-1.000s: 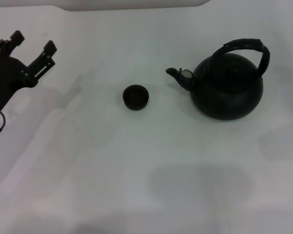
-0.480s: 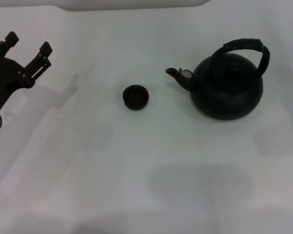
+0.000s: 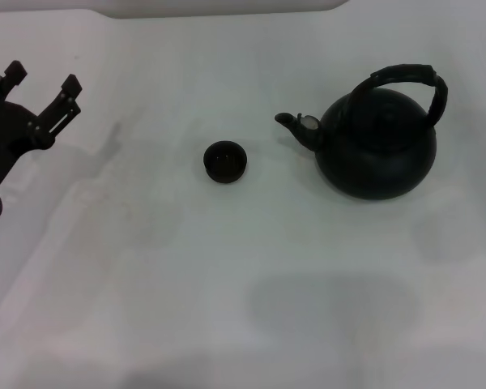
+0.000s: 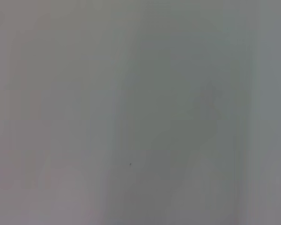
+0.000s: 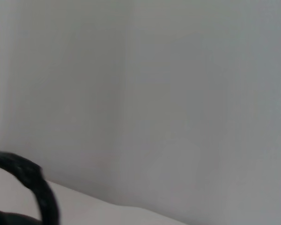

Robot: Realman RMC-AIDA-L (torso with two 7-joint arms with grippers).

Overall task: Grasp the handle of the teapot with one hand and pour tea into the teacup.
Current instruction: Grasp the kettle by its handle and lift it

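Observation:
The matte-black teapot [image 3: 378, 146] stands at the right of the white table, its short spout pointing left. Its ribbed black handle [image 3: 409, 79] arches over the lid, and part of that arch shows in the right wrist view as the handle [image 5: 35, 185]. The small dark teacup [image 3: 225, 161] sits upright left of the spout, apart from the pot. My left gripper [image 3: 40, 81] hovers at the far left edge, open, with nothing between its fingers, well away from the cup. My right gripper is out of view.
The white table [image 3: 227, 275] stretches bare around cup and teapot. A pale wall edge [image 3: 227, 6] runs along the back. The left wrist view holds only a blurred grey surface.
My left gripper has drifted left and slightly to the front, away from the teacup. Teapot and teacup have not moved.

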